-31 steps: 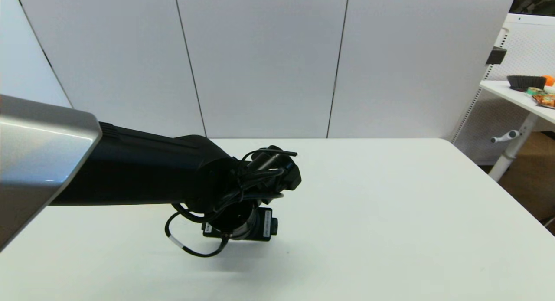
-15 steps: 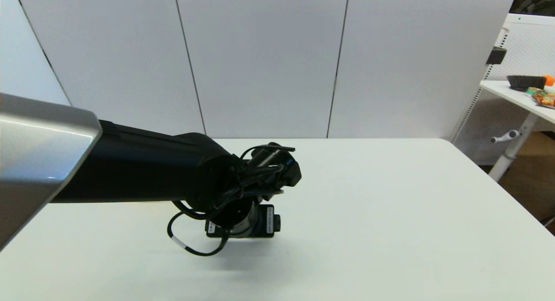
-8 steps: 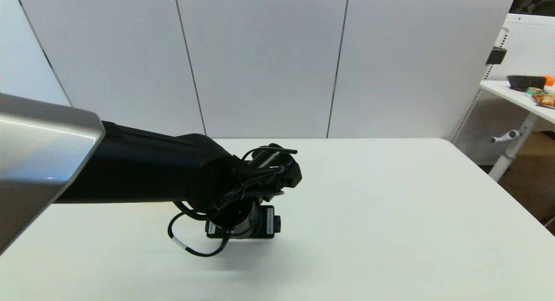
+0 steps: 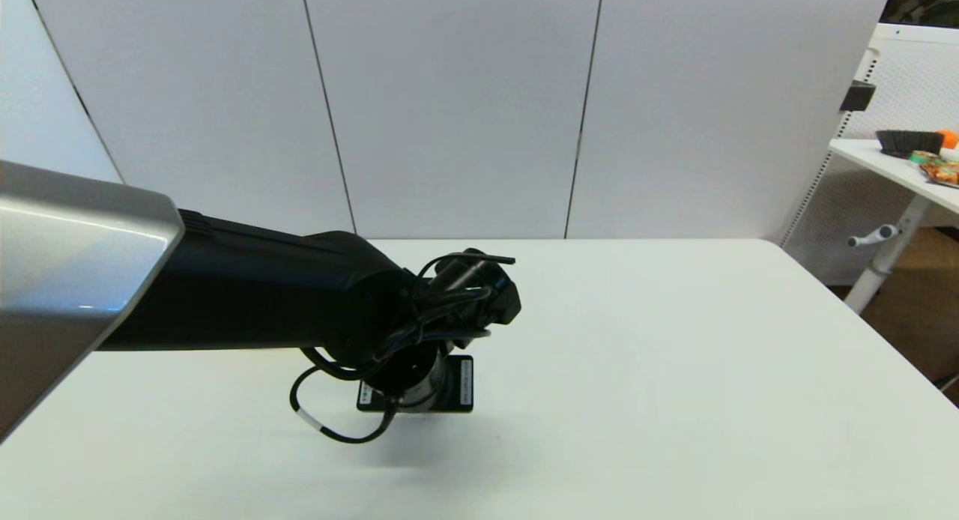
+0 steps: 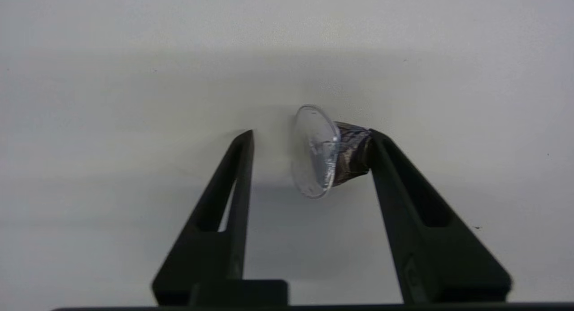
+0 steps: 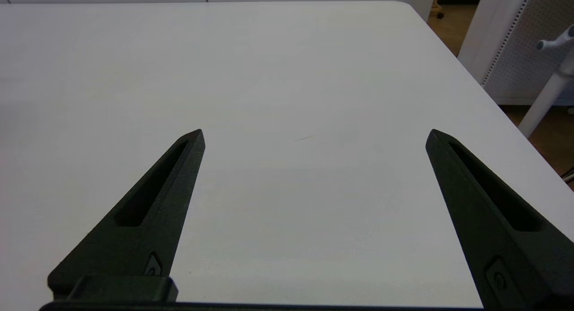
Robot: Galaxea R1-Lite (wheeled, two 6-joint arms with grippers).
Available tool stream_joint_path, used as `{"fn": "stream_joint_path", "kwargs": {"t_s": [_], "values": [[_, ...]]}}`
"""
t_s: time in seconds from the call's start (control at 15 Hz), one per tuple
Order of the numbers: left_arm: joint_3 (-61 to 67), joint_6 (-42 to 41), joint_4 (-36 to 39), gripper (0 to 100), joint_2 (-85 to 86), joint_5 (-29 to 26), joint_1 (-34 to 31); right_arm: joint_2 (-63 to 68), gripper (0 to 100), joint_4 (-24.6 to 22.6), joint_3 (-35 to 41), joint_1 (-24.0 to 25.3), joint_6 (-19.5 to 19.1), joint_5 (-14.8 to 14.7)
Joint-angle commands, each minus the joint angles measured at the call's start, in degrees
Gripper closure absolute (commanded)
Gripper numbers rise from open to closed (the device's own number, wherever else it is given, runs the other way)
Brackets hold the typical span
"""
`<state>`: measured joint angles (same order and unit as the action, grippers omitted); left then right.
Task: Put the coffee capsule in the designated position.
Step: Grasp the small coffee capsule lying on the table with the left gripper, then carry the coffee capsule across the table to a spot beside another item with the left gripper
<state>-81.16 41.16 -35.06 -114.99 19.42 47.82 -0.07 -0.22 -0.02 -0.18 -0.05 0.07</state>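
Observation:
The coffee capsule [image 5: 347, 152] lies on its side on the white table [image 5: 112, 100], a small dark pod with a clear plastic face [image 5: 314, 152]. My left gripper [image 5: 311, 134] is open around it. The pod's narrow end touches one finger [image 5: 403, 190], and a gap separates the clear plastic face from the other finger [image 5: 233, 181]. In the head view my left arm [image 4: 300, 303] reaches over the table's middle, and its wrist hides the fingers and the capsule. My right gripper [image 6: 314, 134] hangs open over bare table. The designated position is out of view.
The white table [image 4: 674, 370] ends at a rounded far-right corner, with white wall panels behind it. Off to the right stands a second table [image 4: 899, 171] carrying a black bowl [image 4: 909, 141] and snack packets.
The left wrist has shifted and turned slightly over the same spot on the table. Nothing else in the head view has moved.

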Motion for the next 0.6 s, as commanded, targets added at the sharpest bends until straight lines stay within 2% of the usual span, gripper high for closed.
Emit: {"fn": "stream_joint_path", "kwargs": {"t_s": [0.07,0.4,0.6], "values": [[-0.05,0.33,-0.18,100,0.03,0.18,-0.01,0.07,0,-0.04,0.02,0.01,-0.04,0.01],[0.04,0.94,-0.45,100,2.05,0.97,-0.54,0.07,0,-0.04,0.02,0.01,-0.04,0.01],[-1.10,0.33,0.69,100,6.45,2.82,-5.28,0.07,0,-0.04,-0.06,0.01,-0.04,0.01]]}}
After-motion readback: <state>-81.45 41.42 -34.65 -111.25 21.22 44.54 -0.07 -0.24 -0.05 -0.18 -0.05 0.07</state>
